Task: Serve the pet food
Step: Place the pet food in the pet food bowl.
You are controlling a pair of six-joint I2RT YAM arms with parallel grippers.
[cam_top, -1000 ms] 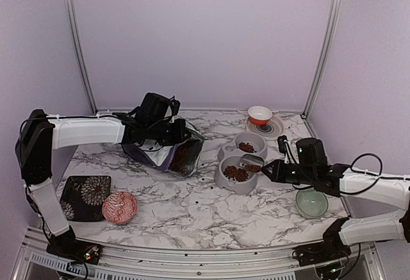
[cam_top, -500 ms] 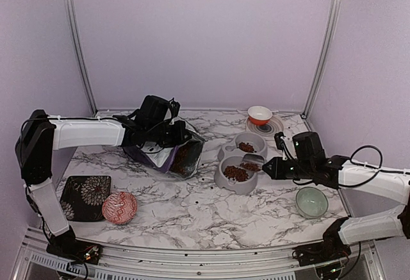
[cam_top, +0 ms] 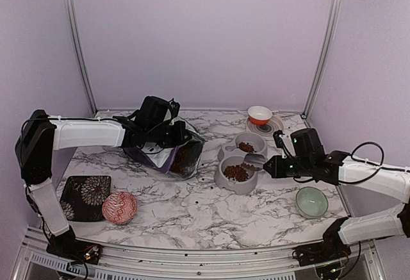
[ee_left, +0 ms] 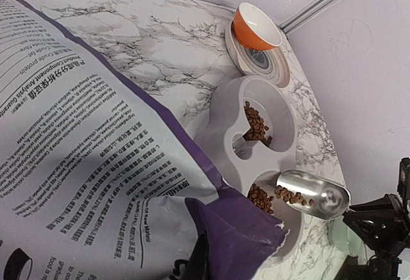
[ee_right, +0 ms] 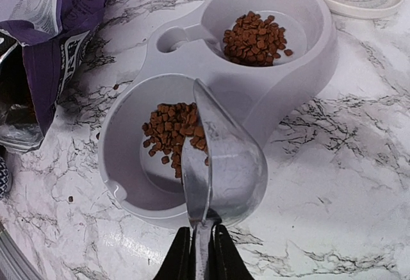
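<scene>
The marble worktop [cam_top: 205, 213] fills the lower half of the top view. Left of centre on it, the purple bag [cam_top: 172, 157] leans with its open mouth toward the right of the frame. The left end effector [cam_top: 163, 140] is closed on the bag's upper edge and props it. Right of centre lies the grey double-bowl feeder [ee_right: 323, 43]. The right end effector [ee_right: 200, 249] is clamped on the handle of a metal scoop [ee_right: 227, 164]. The scoop is rolled onto its side over the lower-left compartment in the right wrist view. The pet food [ee_right: 170, 129] lies as one heap in each compartment, with more pieces at the scoop's mouth and a few strays on the worktop beside the feeder.

Step in hand, as judged: emptying the scoop.
- Roll the wrist slowly so the pieces slide off the lower lip.
- Hold the mouth low and inside the compartment's rim to limit bounce.
- Avoid contact with the feeder, which probably shifts easily.
- Confirm the scoop is empty before lifting away.
</scene>
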